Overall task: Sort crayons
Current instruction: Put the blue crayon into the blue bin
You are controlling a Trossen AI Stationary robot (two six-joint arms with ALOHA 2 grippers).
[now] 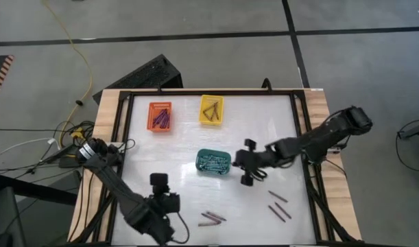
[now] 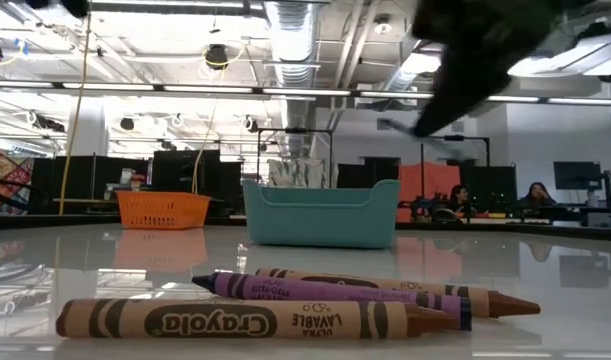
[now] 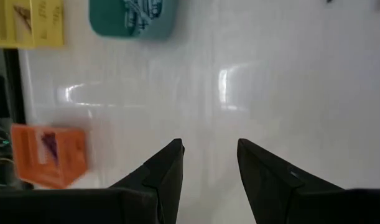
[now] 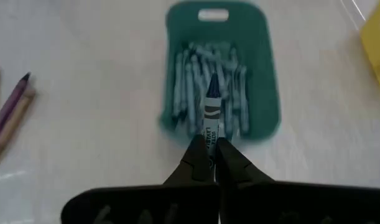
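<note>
Held crayon: a teal-grey crayon (image 4: 211, 115) sits pinched between the fingers of the right gripper (image 4: 213, 163), its tip pointing out over the green basket (image 4: 264, 74).
Right gripper: closed on that crayon; in the high view it hangs just beside the green basket (image 1: 202, 161), on the side toward the right arm, near the middle of the table (image 1: 278, 123).
Green basket contents: a heap of teal-grey crayons (image 4: 196, 93) lying roughly side by side.
Loose crayons near the front edge: a small group (image 1: 212, 218) of a brown one, a purple one and another brown one lie close together; the low view shows the brown one (image 2: 255, 319) nearest, the purple one (image 2: 335, 289) just behind it.
Loose crayons on the right: three more (image 1: 278, 206) lie near each other, well apart from the first group.
Orange basket: (image 1: 160, 116) at the far left of the table, holding purple crayons (image 1: 162, 120).
Yellow basket: (image 1: 203, 110) beside the orange one, holding brown crayons (image 1: 212, 111).
Left gripper: (image 3: 209, 158) fingers spread apart with nothing between them; it hovers over bare table near the front left (image 1: 160, 189).
</note>
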